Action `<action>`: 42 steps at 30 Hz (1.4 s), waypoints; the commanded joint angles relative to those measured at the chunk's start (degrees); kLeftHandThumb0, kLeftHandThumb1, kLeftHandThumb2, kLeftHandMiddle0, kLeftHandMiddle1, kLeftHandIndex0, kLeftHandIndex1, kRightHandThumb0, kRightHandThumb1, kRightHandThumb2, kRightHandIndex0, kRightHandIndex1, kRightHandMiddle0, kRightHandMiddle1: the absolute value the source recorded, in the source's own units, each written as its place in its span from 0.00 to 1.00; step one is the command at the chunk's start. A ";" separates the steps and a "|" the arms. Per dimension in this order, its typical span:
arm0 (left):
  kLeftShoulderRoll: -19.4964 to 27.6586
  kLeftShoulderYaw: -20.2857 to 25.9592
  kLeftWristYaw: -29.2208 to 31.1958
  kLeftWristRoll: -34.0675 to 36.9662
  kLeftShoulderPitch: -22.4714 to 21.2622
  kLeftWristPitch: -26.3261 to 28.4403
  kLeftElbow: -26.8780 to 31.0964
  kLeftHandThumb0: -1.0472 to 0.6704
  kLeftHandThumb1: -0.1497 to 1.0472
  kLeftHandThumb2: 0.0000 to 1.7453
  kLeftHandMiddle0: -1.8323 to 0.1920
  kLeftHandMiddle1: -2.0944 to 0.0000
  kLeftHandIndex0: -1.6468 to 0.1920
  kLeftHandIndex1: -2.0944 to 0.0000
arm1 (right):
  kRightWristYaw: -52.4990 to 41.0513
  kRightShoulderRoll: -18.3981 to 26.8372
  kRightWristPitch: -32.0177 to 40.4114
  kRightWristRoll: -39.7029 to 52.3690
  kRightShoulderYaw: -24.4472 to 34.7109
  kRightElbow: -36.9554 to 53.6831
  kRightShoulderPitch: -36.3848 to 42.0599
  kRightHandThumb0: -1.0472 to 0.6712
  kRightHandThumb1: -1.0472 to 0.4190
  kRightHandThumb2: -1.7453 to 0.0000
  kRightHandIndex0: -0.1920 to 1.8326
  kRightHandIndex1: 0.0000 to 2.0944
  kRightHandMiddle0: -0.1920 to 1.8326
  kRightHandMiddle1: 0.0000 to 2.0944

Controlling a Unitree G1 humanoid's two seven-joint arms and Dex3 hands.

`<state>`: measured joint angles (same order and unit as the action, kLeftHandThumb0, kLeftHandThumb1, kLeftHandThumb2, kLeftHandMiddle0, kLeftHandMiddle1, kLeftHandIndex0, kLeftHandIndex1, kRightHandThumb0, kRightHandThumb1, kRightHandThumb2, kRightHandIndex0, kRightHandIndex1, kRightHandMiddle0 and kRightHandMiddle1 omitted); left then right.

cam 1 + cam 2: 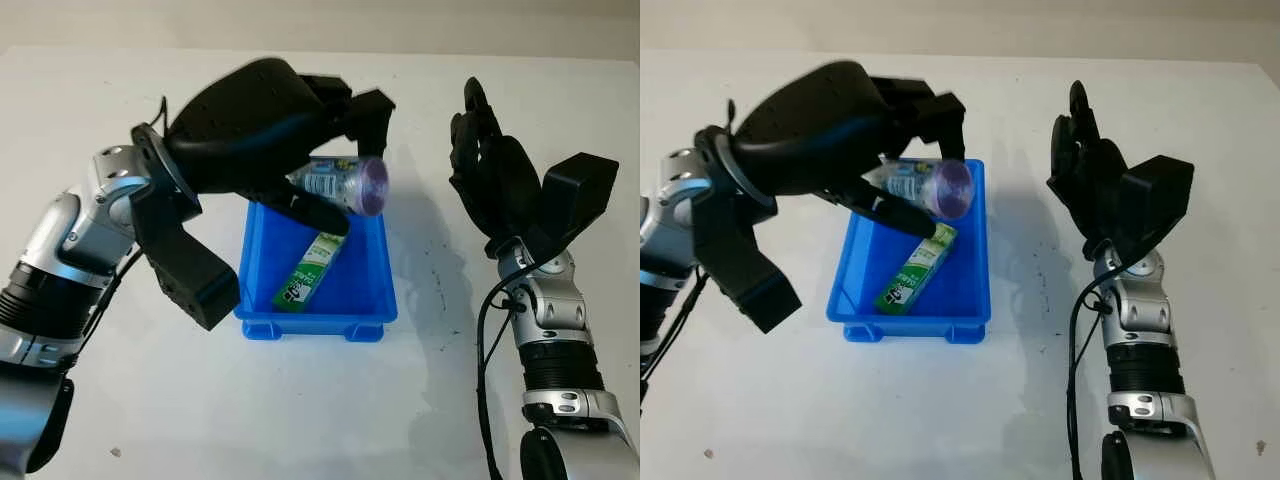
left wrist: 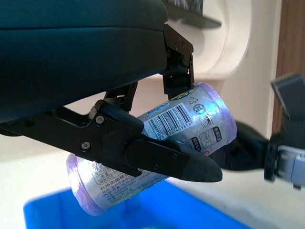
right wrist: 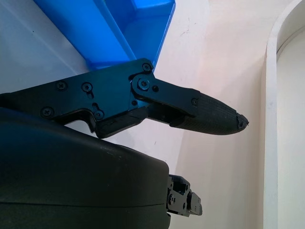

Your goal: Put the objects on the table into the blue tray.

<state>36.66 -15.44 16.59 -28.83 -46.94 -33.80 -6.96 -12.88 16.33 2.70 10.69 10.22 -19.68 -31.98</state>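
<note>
Table (image 1: 300, 400): a white surface seen from above, with both robot arms coming in from the six o'clock edge.
Blue tray (image 1: 360, 290): a rectangular plastic bin at the centre of the table, long side running from six to twelve o'clock.
Green packet (image 1: 311, 268): a long green and white packet lying flat inside the blue tray, tilted so its upper end points to about one o'clock.
Roll (image 1: 342, 183): a small plastic-wrapped roll with a printed label and purple-tinted ends, lying on its side in the air above the twelve o'clock end of the tray, one end facing three o'clock.
Left hand (image 1: 300, 135): at about eleven o'clock from the tray's middle, its black fingers (image 2: 157, 160) wrapped round the roll, one below and others above.
Right hand (image 1: 490, 165): at three o'clock from the tray, well apart from it, above the table, holding nothing, fingers pointing towards twelve o'clock.
</note>
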 commanded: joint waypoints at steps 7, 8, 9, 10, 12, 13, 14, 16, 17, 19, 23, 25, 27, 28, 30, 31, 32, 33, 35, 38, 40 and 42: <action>-0.38 0.76 8.52 1.76 2.39 7.23 3.42 0.33 1.00 0.09 0.77 0.09 0.94 0.26 | -0.29 0.22 -0.17 -0.02 0.31 1.55 0.96 0.18 0.00 0.58 0.00 0.00 0.00 0.00; -0.16 0.78 9.69 1.89 2.47 8.09 3.81 0.33 1.00 0.08 0.82 0.14 0.96 0.34 | -0.32 0.26 -0.12 -0.10 0.26 1.48 0.95 0.18 0.00 0.58 0.00 0.00 0.00 0.00; 0.18 0.78 10.57 1.88 2.50 8.37 4.04 0.34 1.00 0.08 0.87 0.24 0.97 0.43 | -0.31 0.29 -0.10 -0.22 0.19 1.49 1.00 0.18 0.00 0.58 0.00 0.00 0.00 0.00; 0.68 0.69 11.19 1.43 2.42 8.24 4.14 0.33 1.00 0.08 0.89 0.50 0.97 0.56 | -0.30 0.27 -0.11 -0.30 0.15 1.46 1.02 0.18 0.00 0.58 0.00 0.00 0.00 0.00; 1.60 0.64 11.76 0.01 2.33 7.74 4.28 0.31 1.00 0.08 0.86 0.85 0.93 0.78 | -0.18 0.04 -0.21 -0.30 0.18 1.42 1.05 0.18 0.00 0.58 0.00 0.00 0.00 0.00; 1.89 0.72 11.90 -0.58 2.37 7.73 4.48 0.30 1.00 0.08 0.88 0.92 0.93 0.84 | -0.13 -0.07 -0.24 -0.27 0.20 1.36 1.04 0.18 0.00 0.58 0.00 0.00 0.00 0.00; 2.09 0.80 12.05 -1.15 2.42 7.96 4.77 0.30 1.00 0.08 0.90 0.95 0.94 0.88 | -0.14 -0.14 -0.30 -0.22 0.22 1.30 1.06 0.18 0.00 0.58 0.00 0.00 0.00 0.00; 2.30 1.05 12.20 -1.62 2.60 8.32 5.35 0.30 1.00 0.08 0.95 0.99 0.96 0.93 | -0.06 -0.25 -0.37 -0.18 0.24 1.22 1.10 0.19 0.00 0.58 0.00 0.00 0.00 0.00; 2.37 1.14 12.52 -1.68 2.64 8.84 5.79 0.31 1.00 0.08 0.96 0.99 0.96 0.94 | -0.03 -0.26 -0.42 -0.19 0.23 1.15 1.10 0.19 0.00 0.58 0.00 0.00 0.00 0.00; 2.37 1.44 12.94 -1.16 2.61 9.61 6.33 0.39 0.99 0.05 0.98 0.99 0.96 0.96 | -0.14 -0.22 -0.62 -0.23 0.19 0.93 1.08 0.19 0.00 0.58 0.00 0.00 0.00 0.00; 2.34 2.54 15.10 4.23 1.65 8.93 3.97 0.48 1.00 0.06 0.99 0.98 0.94 0.96 | -0.44 -0.27 -0.64 -0.02 0.22 0.74 1.00 0.19 0.00 0.58 0.00 0.00 0.00 0.00; 2.13 3.55 15.90 7.31 1.61 9.20 2.64 0.45 0.72 0.46 1.00 0.98 0.93 0.97 | -0.53 -0.19 -0.81 -0.26 0.10 0.55 0.92 0.19 0.00 0.58 0.00 0.00 0.00 0.00; 1.73 4.91 15.61 9.60 1.85 9.96 1.92 0.42 0.64 0.61 1.00 0.98 0.93 0.97 | -0.53 -0.30 -0.58 -0.10 0.19 0.43 0.75 0.19 0.00 0.58 0.00 0.00 0.00 0.00; 1.36 5.81 15.34 11.03 2.10 10.72 1.65 0.40 0.66 0.60 1.00 0.99 0.93 0.97 | -0.47 -0.37 -0.45 -0.05 0.21 0.40 0.67 0.19 0.00 0.58 0.00 0.00 0.00 0.00; -0.11 8.10 14.66 15.46 2.60 12.21 0.52 0.37 0.82 0.43 1.00 1.00 0.95 0.98 | -0.32 -0.50 -0.12 0.01 0.20 0.50 0.55 0.19 0.00 0.58 0.00 0.00 0.00 0.00; -1.75 10.51 12.67 18.38 3.39 13.46 -0.20 0.35 0.91 0.33 1.00 1.00 0.97 0.98 | -0.18 -0.61 0.02 0.04 0.19 0.50 0.46 0.19 0.00 0.58 0.00 0.00 0.00 0.00; -2.87 12.12 11.14 20.28 3.92 14.25 -0.72 0.28 0.96 0.27 1.00 0.99 0.98 0.98 | -0.09 -0.67 0.08 0.05 0.20 0.40 0.36 0.19 0.00 0.58 0.00 0.00 0.00 0.00; -3.86 13.85 8.87 21.38 4.70 14.37 -1.46 0.25 0.98 0.25 1.00 0.99 0.98 0.98 | -0.03 -0.74 0.16 0.09 0.22 0.31 0.26 0.19 0.00 0.58 0.00 0.00 0.00 0.00; -6.14 17.04 4.84 23.93 6.32 16.22 -2.66 0.20 1.00 0.30 0.98 0.98 0.98 0.98 | -0.06 -0.83 -0.09 0.10 0.23 0.02 0.10 0.19 0.00 0.58 0.00 0.00 0.00 0.00; -10.52 21.82 4.02 33.76 8.71 23.03 -4.71 0.15 1.00 0.38 1.00 0.99 1.00 0.99 | -0.80 -0.65 -0.49 0.48 0.37 -0.44 -0.28 0.18 0.00 0.58 0.00 0.00 0.00 0.00; -13.11 24.24 3.28 38.46 10.21 26.31 -7.01 0.11 1.00 0.43 1.00 1.00 1.00 1.00 | -0.83 -0.54 -0.83 0.56 0.55 -0.78 -0.66 0.17 0.00 0.58 0.00 0.00 0.00 0.00; -14.81 25.91 1.43 40.14 11.82 27.91 -8.62 0.11 1.00 0.47 1.00 1.00 1.00 1.00 | -0.79 -0.37 -0.90 0.68 0.69 -0.86 -0.97 0.16 0.00 0.59 0.00 0.00 0.00 0.00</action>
<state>22.83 9.14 18.90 10.24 -36.36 -6.55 -14.87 -13.63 15.71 2.66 11.17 10.25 -20.55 -31.86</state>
